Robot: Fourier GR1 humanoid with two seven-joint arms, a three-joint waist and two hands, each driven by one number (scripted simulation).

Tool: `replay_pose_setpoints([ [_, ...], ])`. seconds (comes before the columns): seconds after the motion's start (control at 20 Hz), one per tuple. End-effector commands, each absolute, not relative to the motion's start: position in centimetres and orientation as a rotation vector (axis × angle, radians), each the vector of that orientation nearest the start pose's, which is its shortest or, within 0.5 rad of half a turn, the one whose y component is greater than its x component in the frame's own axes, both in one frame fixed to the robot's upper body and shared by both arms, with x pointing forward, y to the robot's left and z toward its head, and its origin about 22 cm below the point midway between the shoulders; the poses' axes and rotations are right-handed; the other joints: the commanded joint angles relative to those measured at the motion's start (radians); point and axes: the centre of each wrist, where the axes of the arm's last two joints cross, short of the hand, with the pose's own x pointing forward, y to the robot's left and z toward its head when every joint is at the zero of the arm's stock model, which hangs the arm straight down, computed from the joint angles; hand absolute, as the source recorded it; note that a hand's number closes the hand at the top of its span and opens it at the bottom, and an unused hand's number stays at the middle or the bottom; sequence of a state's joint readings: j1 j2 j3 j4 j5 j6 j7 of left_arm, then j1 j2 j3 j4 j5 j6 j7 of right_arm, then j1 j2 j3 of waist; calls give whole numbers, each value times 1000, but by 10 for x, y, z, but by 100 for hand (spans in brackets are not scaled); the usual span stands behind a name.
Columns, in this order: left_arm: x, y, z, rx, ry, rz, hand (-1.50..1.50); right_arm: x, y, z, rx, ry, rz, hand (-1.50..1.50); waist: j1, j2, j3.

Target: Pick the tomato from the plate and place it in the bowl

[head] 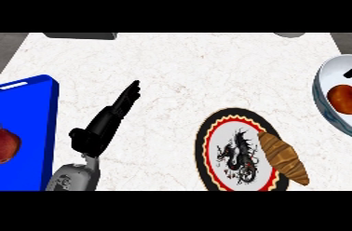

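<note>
The grey left forearm [72,176] comes in from the lower edge at the view's left. Its black left hand [103,125] is stretched out above the desk [186,76], with the fingers straight and close together, pointing up and a little to the right. The hand is released and grasps nothing.

Just left of it lies a blue tray [31,118], cut by the left edge. A dark red fruit [5,145] sits on the tray, and only part of it shows.

To the right of the hand, and well apart from it, a round plate [201,148] rests near the lower edge. It has a black and red rim and a dragon figure at its middle. A brown croissant [283,158] lies slantwise across the plate's right side, with its lower end reaching over the rim.

At the far right, a white bowl [328,69] with a blue-grey outer wall is cut by the edge. The tomato [340,97], red-orange and round, lies inside this bowl and is partly out of view. It is apart from the plate and far from the hand.

Two dark grey shapes [81,35] sit at the desk's far edge, too cropped to identify.
</note>
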State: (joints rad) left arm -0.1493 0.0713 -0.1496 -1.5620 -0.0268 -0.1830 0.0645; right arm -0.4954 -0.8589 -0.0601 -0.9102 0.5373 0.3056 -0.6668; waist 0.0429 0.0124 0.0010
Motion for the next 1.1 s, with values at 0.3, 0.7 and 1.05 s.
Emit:
replay_pose_setpoints([
  [0.3,268,189,37,-214,-1587,-407,0,364,-477,144,-461,-1738,1016,-150,1,0,1],
  [0.7,266,197,37,-194,-1620,-417,0,343,-523,170,-436,-1745,574,-150,6,5,3],
  [1.05,268,196,40,-215,-1624,-425,0,303,-567,187,-453,-1708,374,-150,23,18,7],
])
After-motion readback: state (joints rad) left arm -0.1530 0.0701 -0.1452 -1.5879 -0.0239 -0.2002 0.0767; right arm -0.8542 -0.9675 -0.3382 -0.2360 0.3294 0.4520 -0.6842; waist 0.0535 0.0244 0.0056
